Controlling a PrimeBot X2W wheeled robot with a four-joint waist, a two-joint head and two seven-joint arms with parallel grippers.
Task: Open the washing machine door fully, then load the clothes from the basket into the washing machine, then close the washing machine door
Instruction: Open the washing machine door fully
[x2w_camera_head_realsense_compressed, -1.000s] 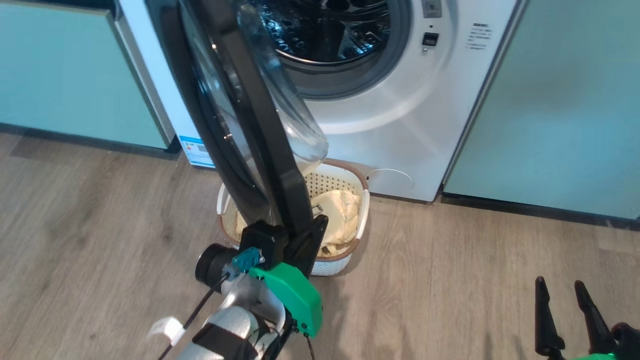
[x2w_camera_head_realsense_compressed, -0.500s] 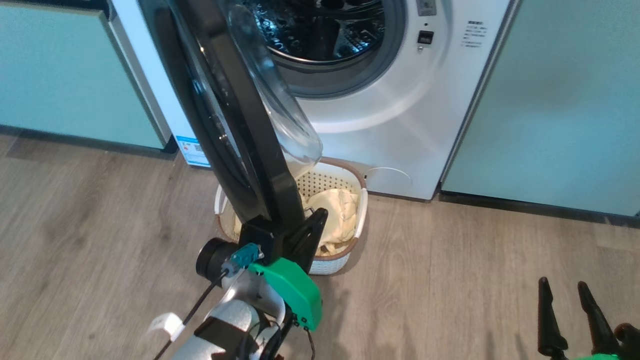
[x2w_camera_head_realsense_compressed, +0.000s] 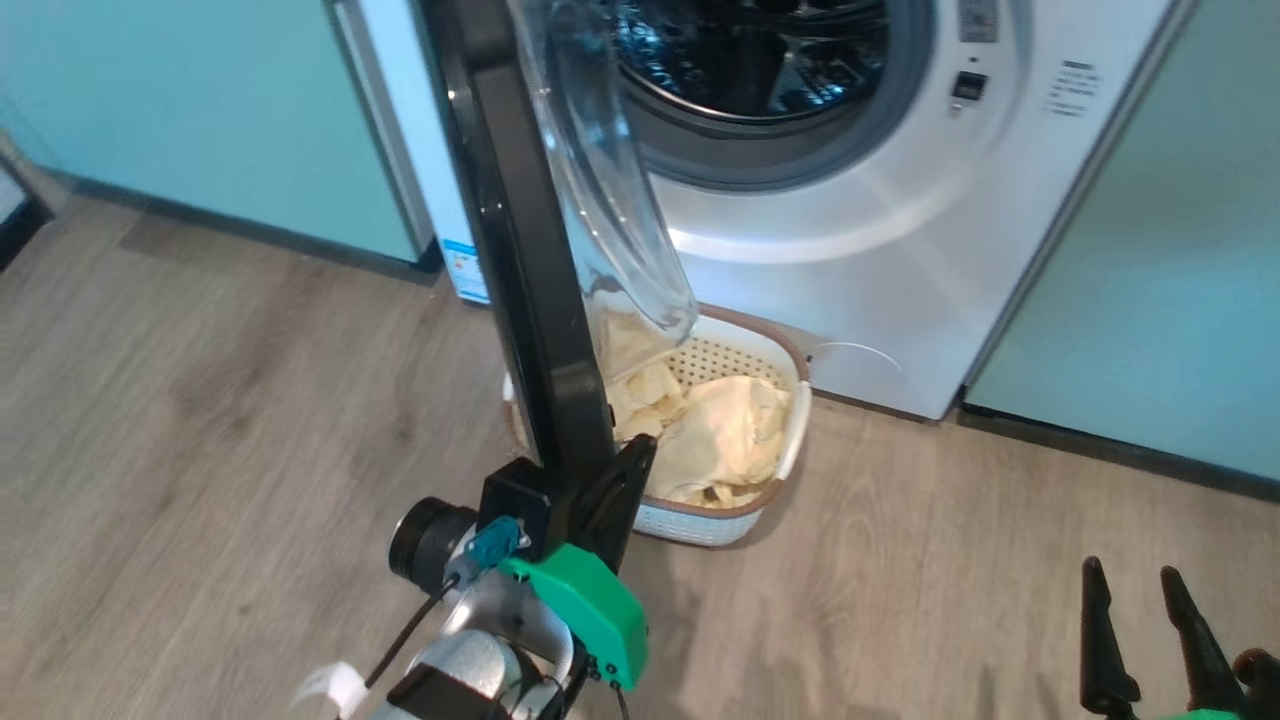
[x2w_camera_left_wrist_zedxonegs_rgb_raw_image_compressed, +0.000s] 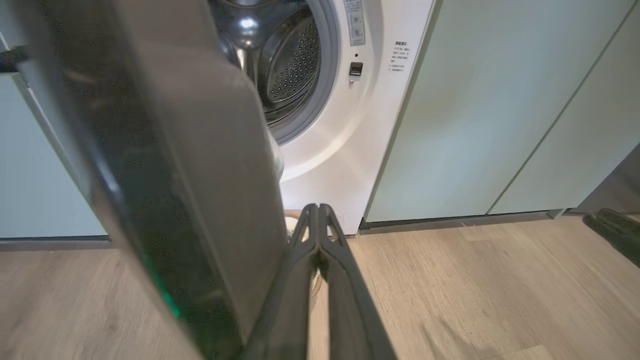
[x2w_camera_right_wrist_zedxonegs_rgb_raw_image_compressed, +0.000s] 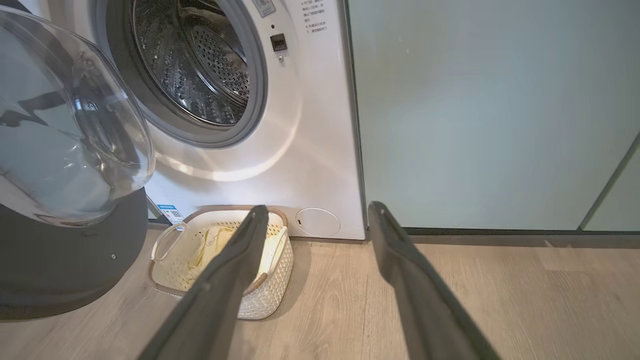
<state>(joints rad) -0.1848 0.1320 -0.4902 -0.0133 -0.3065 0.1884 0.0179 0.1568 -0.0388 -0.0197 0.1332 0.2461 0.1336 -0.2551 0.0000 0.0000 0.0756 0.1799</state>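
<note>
The washing machine door (x2w_camera_head_realsense_compressed: 520, 250) stands swung out, seen edge-on, with its clear glass bowl (x2w_camera_head_realsense_compressed: 610, 170) facing the steel drum (x2w_camera_right_wrist_zedxonegs_rgb_raw_image_compressed: 200, 65) of the white washing machine (x2w_camera_head_realsense_compressed: 880, 260). My left gripper (x2w_camera_head_realsense_compressed: 625, 470) is shut with nothing in it. Its fingers (x2w_camera_left_wrist_zedxonegs_rgb_raw_image_compressed: 327, 270) lie against the inner side of the door (x2w_camera_left_wrist_zedxonegs_rgb_raw_image_compressed: 200, 175), near its low outer edge. Below the door, the cream basket (x2w_camera_head_realsense_compressed: 795, 400) sits on the floor against the washer, with pale yellow clothes (x2w_camera_head_realsense_compressed: 725, 435) in it. My right gripper (x2w_camera_head_realsense_compressed: 1130, 580) hangs open and empty at the lower right, pointing forward, to the right of the basket (x2w_camera_right_wrist_zedxonegs_rgb_raw_image_compressed: 272, 280).
Pale-green cabinets flank the washer on the left (x2w_camera_head_realsense_compressed: 200, 110) and on the right (x2w_camera_head_realsense_compressed: 1200, 300). Wood floor (x2w_camera_head_realsense_compressed: 200, 400) spreads in front of them. The door overhangs the left part of the basket.
The head camera has turned, shifting the whole picture right. The door now stands more edge-on, swung further out with my left gripper at its edge. More of the clothes shows. The right gripper stays put.
</note>
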